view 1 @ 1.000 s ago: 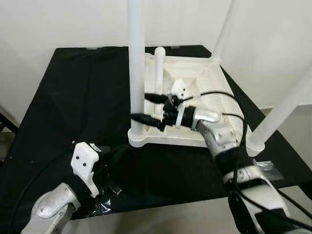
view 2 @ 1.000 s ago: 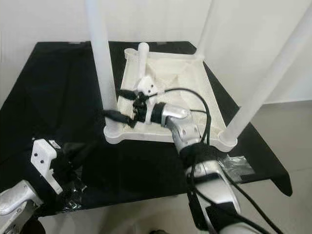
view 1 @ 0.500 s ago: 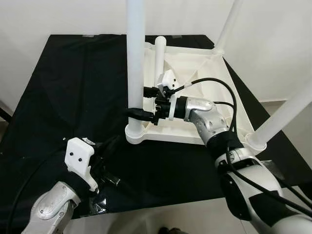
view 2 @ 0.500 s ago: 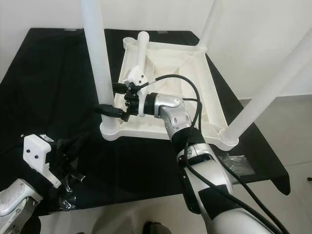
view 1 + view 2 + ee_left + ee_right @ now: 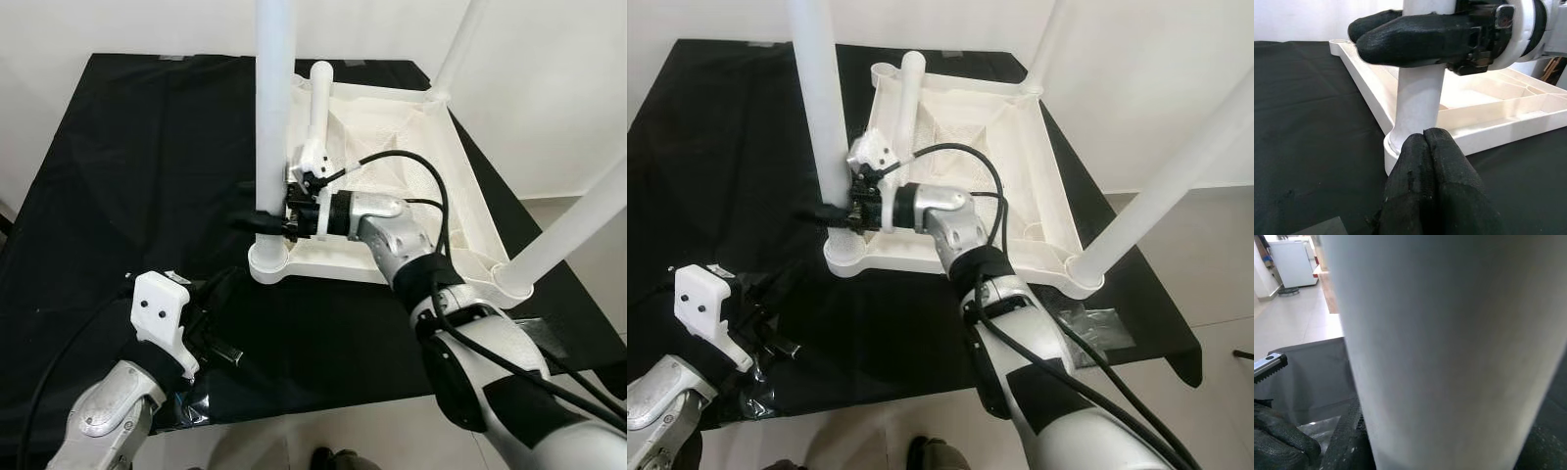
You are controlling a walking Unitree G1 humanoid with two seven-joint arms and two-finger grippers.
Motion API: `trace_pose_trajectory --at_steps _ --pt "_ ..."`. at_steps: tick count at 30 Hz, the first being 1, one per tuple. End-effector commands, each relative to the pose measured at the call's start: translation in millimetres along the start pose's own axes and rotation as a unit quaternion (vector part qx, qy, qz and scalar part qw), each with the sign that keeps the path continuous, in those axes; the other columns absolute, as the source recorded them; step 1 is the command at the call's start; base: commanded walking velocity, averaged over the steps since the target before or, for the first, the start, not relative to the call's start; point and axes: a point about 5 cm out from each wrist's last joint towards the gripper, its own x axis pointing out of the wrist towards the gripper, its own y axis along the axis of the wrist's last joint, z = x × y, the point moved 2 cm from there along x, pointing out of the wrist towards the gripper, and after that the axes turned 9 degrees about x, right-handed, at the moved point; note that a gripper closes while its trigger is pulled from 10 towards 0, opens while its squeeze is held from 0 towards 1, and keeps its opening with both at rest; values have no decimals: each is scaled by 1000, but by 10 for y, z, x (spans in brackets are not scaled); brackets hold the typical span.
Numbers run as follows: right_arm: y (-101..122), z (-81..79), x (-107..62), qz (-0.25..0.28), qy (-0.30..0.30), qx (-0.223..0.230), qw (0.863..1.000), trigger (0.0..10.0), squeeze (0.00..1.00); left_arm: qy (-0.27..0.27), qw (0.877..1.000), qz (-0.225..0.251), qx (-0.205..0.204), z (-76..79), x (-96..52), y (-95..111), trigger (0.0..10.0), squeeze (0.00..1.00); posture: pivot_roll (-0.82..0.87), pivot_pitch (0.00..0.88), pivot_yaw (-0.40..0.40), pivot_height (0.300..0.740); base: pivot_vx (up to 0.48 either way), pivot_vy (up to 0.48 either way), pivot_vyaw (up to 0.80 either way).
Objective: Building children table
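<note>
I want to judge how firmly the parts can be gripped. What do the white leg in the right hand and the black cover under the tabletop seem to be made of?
The white leg looks like smooth matte plastic, uniform with no grain. The black cover looks like thin cloth, with soft creases and a dull surface.

Upturned children's table top (image 5: 392, 147) lying on cloth-covered table (image 5: 118, 176), toward its right and rear. Legs standing up from the corners: near-left leg (image 5: 274, 108), near-right leg (image 5: 573, 230) and far-right leg (image 5: 458, 49); at the far-left corner, empty socket, a loose leg (image 5: 318, 108) lying inside the top near it. Right gripper (image 5: 266, 219) at near-left leg, low on it, just above the corner socket, one finger on either side, arm reaching in across the top's front edge. Left gripper (image 5: 1427, 161) in front of that corner, low over the cloth, near the table's front-left edge, well apart from the leg.
</note>
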Motion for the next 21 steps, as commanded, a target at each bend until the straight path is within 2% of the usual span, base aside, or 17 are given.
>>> trace_pose_trajectory --at_steps 1,5,6,8,9,10,11,12,13,14,15,17,18,19,20,21 --pt "-8 -38 26 5 16 -3 1000 0 0 -4 1000 1 1 42 9 13 10000 0 119 183 -153 740 0 0 0" --pt "-23 -16 -29 0 6 -14 1000 0 0 -4 1000 2 0 44 20 12 10000 0 106 177 -155 740 0 0 0" --pt "-49 54 -140 -4 -31 -25 999 0 0 -5 1000 3 -2 45 29 8 10000 0 98 175 -156 740 0 0 0" --pt "-49 54 -140 -4 -31 -25 999 0 0 -5 1000 3 -2 45 29 8 10000 0 98 175 -156 740 0 0 0" --pt "-155 171 -322 -14 -133 -32 990 0 0 -7 1000 4 -5 45 38 3 10000 0 82 168 -159 740 0 0 0" --pt "-155 171 -322 -14 -133 -32 990 0 0 -7 1000 4 -5 45 38 3 10000 0 82 168 -159 740 0 0 0" --pt "-218 205 -414 -18 -185 -33 982 0 0 -9 1000 4 -6 41 43 -3 10000 0 70 166 -161 740 0 0 0" --pt "-284 260 -564 -3 -295 -20 955 0 0 -10 1000 4 -7 36 46 -7 10000 0 66 166 -159 740 0 0 0" --pt "-435 180 -793 4 -418 16 908 0 0 -11 1000 5 -8 26 50 -10 10000 0 50 167 -151 740 0 0 0" --pt "-435 180 -793 4 -418 16 908 0 0 -11 1000 5 -8 26 50 -10 10000 0 50 167 -151 740 0 0 0" --pt "-539 89 -1030 3 -506 44 861 0 0 -11 1000 5 -9 17 52 -12 10000 0 47 168 -148 740 0 0 0" --pt "-539 89 -1030 3 -506 44 861 0 0 -11 1000 5 -9 17 52 -12 10000 0 47 168 -148 740 0 0 0" --pt "-631 -154 -1191 -10 -537 39 843 0 0 -15 1000 6 -12 5 60 -18 10000 0 31 163 -125 740 0 0 0" --pt "-658 -319 -1258 -24 -533 29 845 0 0 -19 1000 5 -13 -5 67 -28 10000 0 17 155 -112 740 0 0 0" --pt "-648 -382 -1293 -30 -520 16 853 0 0 -25 1000 5 -16 -13 75 -42 10000 0 -3 145 -94 740 0 0 0" --pt "-648 -382 -1293 -30 -520 16 853 0 0 -25 1000 5 -16 -13 75 -42 10000 0 -3 145 -94 740 0 0 0"
